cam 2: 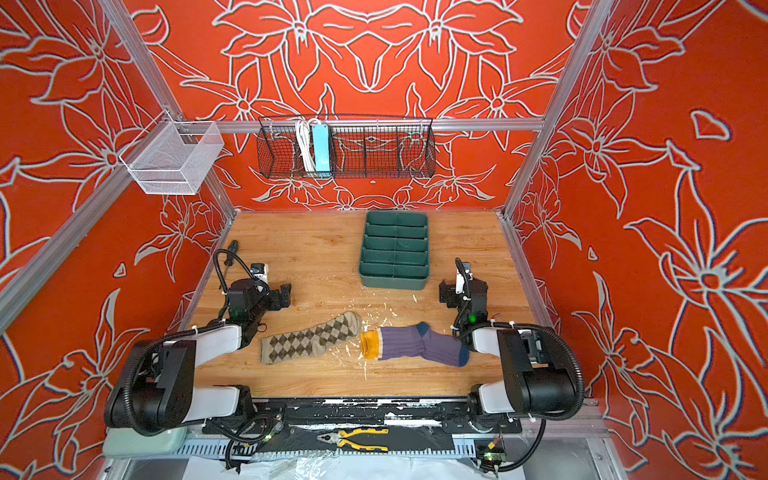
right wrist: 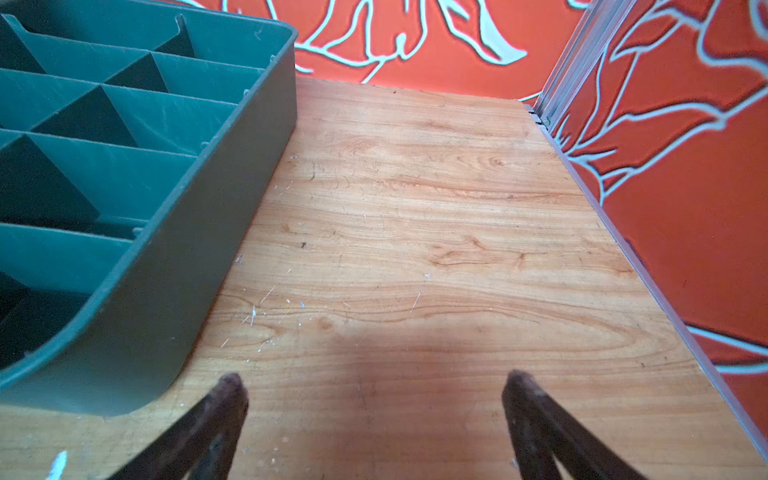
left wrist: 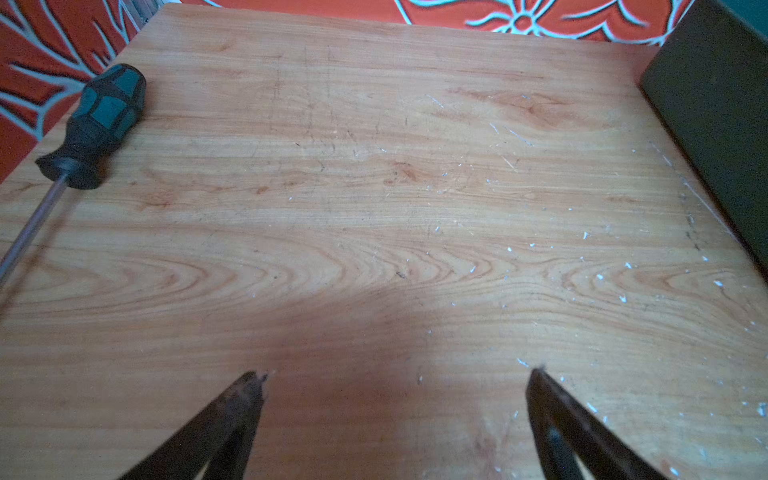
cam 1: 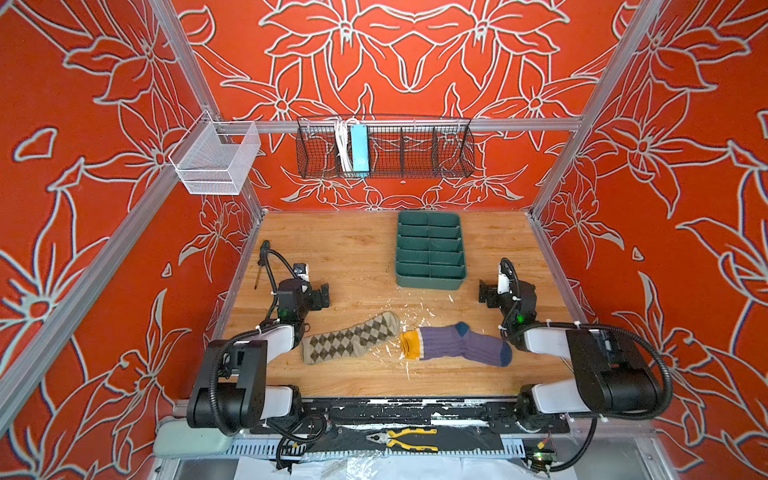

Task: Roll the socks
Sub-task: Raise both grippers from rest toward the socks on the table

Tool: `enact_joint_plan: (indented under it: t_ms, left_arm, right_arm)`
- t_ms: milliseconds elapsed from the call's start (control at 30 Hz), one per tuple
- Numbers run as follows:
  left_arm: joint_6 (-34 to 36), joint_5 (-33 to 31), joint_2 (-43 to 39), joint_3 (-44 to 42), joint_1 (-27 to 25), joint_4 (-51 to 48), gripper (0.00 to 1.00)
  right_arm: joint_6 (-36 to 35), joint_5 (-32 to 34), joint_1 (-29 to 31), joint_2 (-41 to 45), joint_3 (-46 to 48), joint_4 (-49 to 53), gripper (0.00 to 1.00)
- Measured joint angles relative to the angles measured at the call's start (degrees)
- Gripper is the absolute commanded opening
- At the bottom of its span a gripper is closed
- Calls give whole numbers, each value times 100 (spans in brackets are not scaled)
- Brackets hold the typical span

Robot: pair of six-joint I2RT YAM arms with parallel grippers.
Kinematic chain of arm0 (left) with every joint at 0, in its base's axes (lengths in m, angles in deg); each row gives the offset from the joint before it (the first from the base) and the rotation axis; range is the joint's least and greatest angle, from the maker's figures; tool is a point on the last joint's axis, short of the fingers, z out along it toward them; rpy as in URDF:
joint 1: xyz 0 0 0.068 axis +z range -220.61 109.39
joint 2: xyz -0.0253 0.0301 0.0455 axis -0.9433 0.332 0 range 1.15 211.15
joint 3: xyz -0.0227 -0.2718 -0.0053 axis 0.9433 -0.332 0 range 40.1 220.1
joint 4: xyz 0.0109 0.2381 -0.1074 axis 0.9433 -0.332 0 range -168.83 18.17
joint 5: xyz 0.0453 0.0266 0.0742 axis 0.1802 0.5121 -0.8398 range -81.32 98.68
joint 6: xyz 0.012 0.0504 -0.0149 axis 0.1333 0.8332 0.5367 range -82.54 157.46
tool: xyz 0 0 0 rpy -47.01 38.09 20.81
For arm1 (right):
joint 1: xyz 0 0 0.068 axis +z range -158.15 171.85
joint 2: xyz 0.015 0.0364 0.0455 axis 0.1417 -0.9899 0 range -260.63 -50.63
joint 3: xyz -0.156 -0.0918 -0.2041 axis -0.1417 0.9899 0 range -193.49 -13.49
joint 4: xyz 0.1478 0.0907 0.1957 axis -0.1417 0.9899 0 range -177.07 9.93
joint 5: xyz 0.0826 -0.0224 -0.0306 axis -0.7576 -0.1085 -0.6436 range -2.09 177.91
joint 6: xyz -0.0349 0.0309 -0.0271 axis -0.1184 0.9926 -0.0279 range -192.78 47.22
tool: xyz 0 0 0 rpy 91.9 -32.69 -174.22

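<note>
On the wooden surface (cam 1: 353, 257), inside the red patterned enclosure, the following is noted.

Green divided tray (cam 1: 430, 284): it stands toward the far edge, right of centre, and its long side runs from far edge to front edge. In the right wrist view its wall (right wrist: 174, 266) lies just beside the right-hand jaws.

Socks: both lie flat and unrolled near the front edge, end to end across the middle. The argyle sock (cam 1: 349, 338) occupies the left half, angled so that its toe points toward the centre. The purple sock (cam 1: 461, 345) occupies the right half, with its yellow cuff toward the centre and its teal toe toward the right edge. Toe and cuff sit just beside each other; contact cannot be confirmed. Both top views agree on this: argyle (cam 2: 311, 338), purple (cam 2: 419, 344).

Left gripper (cam 1: 323, 296): it hangs above bare wood beyond the argyle sock, jaws spread wide, nothing between them (left wrist: 397, 374).

Right gripper (cam 1: 484, 295): it hangs beyond the purple sock near the right edge, jaws likewise wide and unloaded (right wrist: 374, 376).

Screwdriver (cam 1: 264, 255): it lies along the left edge, its dark and teal handle (left wrist: 106, 116) toward the far edge.

White flecks are scattered on the wood around the cuff.
</note>
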Motion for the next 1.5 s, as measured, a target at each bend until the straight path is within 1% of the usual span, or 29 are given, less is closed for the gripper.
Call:
enact_joint_plan:
  t_ms: [867, 967, 1033, 1100, 1167, 1267, 1333, 1400, 1433, 1500]
  left_arm:
    - [-2, -11, 0, 0, 0, 0, 97]
    - [-57, -164, 0, 98, -13, -155, 97]
    - [-168, -413, -35, 229, -22, -343, 97]
    - [-289, -706, -160, 470, -22, -796, 97]
    - [-341, -938, -398, 861, -22, -1410, 97]
    - [-400, -1025, -846, 1639, -22, -2439, 97]
    - [-597, -1019, -1172, 2170, -22, -3064, 97]
    - [-881, -927, -1563, 2553, -22, -3473, 97]
    - [-1025, -780, -1840, 2621, -17, -3571, 97]
    - [-1338, -205, -2396, 2514, -15, -3595, 97]
  right_arm:
    - [0, 0, 0, 0, 0, 0, 98]
    - [0, 0, 0, 0, 0, 0, 98]
    - [22, 17, 0, 11, -2, 20, 98]
    - [55, 50, 0, 164, -92, 380, 98]
    - [70, 61, 0, 522, -341, 1027, 98]
    - [203, -17, -2, 1261, -876, 1921, 98]
    - [669, -28, -2, 1770, -1364, 2618, 98]
    - [1379, 37, 0, 2173, -1891, 3351, 98]
    - [1786, 35, -2, 2356, -2166, 3748, 98]
    - [2356, -214, -22, 2710, -2500, 4247, 98]
